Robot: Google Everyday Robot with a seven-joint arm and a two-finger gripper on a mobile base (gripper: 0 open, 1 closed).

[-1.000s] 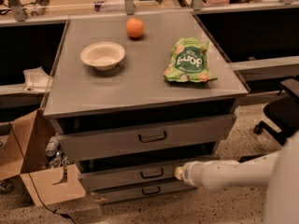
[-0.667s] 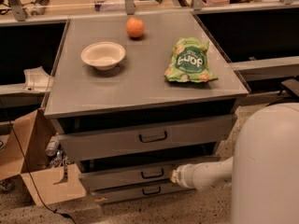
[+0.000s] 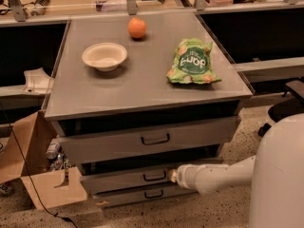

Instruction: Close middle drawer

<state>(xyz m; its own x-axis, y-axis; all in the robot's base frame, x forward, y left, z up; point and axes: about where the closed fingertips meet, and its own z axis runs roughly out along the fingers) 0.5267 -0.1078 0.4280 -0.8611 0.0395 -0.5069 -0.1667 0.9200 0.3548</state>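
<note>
The grey metal cabinet top fills the middle of the frame, carrying a round orange fruit, a shallow white bowl and a crinkled green snack bag. Your main risk is an off-centre push. The robot's pale gripper sits right of the small dark loop handle, so the grey metal middle drawer could skew and jam, or the tip could slide off rightward. That drawer lies at lower centre, standing slightly proud between the tall top drawer front and the narrow bottom drawer front. The gripper seems to touch its panel, and you cannot tell how wide it stands.
</note>
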